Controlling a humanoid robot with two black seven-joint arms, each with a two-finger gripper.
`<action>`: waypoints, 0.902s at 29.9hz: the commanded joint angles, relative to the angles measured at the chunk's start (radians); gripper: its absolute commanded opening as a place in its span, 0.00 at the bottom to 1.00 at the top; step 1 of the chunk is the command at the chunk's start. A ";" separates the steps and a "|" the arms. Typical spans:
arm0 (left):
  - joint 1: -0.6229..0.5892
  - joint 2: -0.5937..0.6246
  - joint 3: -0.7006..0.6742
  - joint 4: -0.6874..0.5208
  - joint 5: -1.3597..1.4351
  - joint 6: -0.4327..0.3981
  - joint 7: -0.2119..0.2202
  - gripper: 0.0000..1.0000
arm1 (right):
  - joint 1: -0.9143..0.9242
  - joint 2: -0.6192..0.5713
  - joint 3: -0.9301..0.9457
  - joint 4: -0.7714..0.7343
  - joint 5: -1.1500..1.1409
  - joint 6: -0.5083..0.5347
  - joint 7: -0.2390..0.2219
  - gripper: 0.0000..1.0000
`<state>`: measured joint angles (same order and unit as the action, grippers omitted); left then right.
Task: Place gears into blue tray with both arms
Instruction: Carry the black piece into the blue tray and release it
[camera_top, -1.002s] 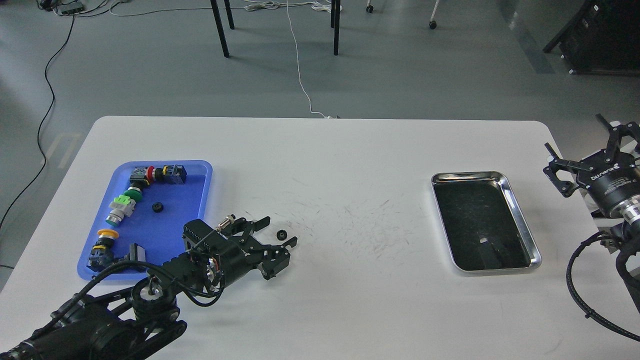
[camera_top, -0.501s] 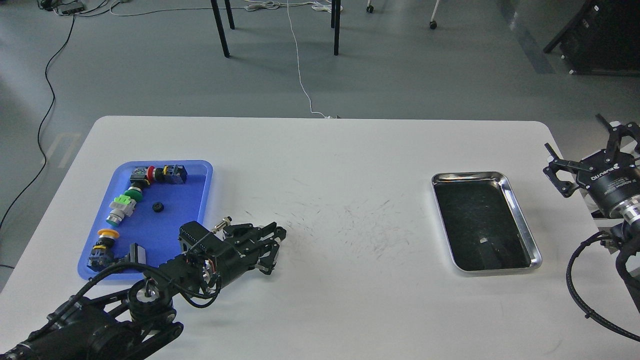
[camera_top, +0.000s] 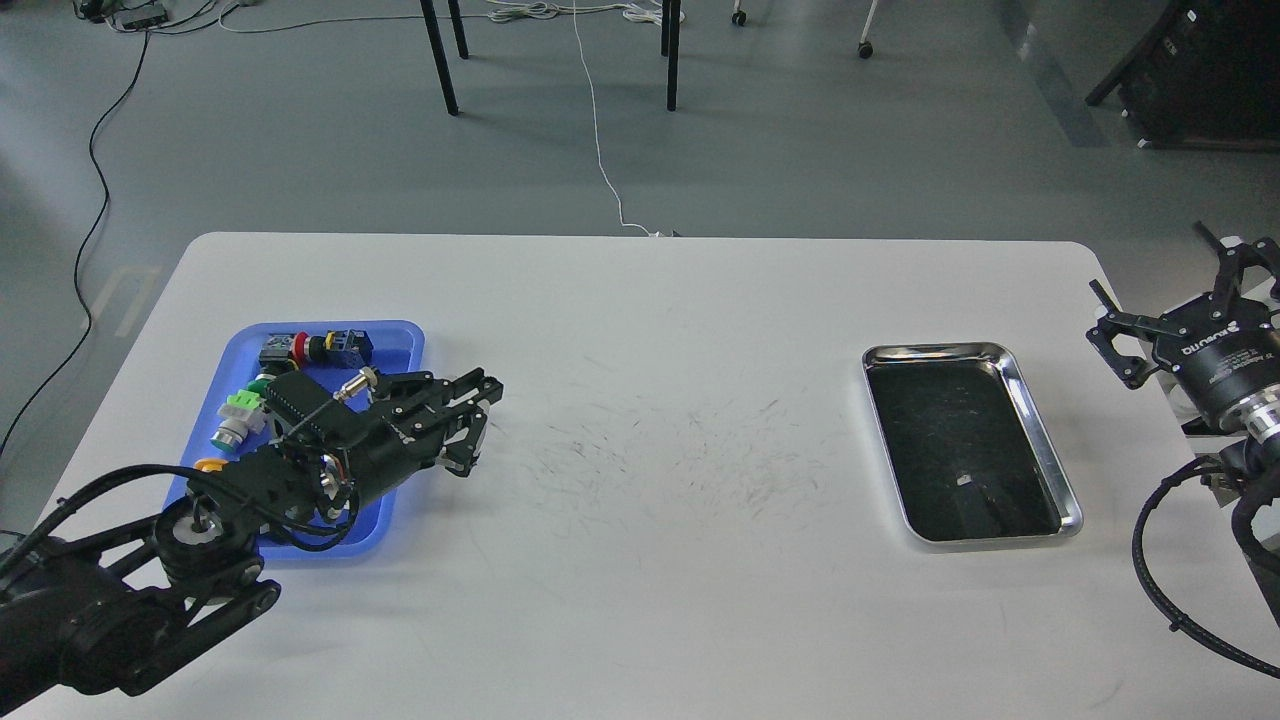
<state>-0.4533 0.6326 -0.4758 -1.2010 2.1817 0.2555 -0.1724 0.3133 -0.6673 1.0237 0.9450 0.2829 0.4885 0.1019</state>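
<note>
The blue tray (camera_top: 405, 338) lies at the table's left with colourful push-button switches (camera_top: 318, 347) along its far and left sides. My left gripper (camera_top: 478, 418) hovers just past the tray's right rim, its fingers drawn together. No gear lies on the table; the one it closed on is hidden between the fingers. My left arm covers the middle of the tray, so any gear lying there is hidden. My right gripper (camera_top: 1160, 280) hangs open and holds nothing at the table's far right edge, beyond the silver tray.
A shiny silver metal tray (camera_top: 1040, 440) with a dark bottom lies at the right. Faint scuff marks cover the white table (camera_top: 680, 330) in the middle. Chair legs and cables are on the floor beyond the table.
My left gripper shut on the gear lying right of the blue tray, lifted it and moved left and away toward the tray. The right arm has barely moved.
</note>
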 joint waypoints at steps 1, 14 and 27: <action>-0.007 0.140 0.003 -0.026 -0.003 0.016 -0.001 0.04 | 0.004 0.002 -0.002 0.000 -0.002 0.000 -0.001 0.94; 0.169 0.239 0.023 -0.011 -0.148 0.111 -0.016 0.05 | 0.015 0.000 -0.002 -0.006 -0.007 0.000 -0.001 0.95; 0.189 0.157 0.023 0.107 -0.129 0.110 -0.015 0.06 | 0.018 -0.014 -0.002 -0.009 -0.007 0.000 -0.001 0.95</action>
<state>-0.2599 0.7960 -0.4507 -1.1131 2.0523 0.3667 -0.1879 0.3314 -0.6794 1.0220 0.9358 0.2761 0.4889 0.1012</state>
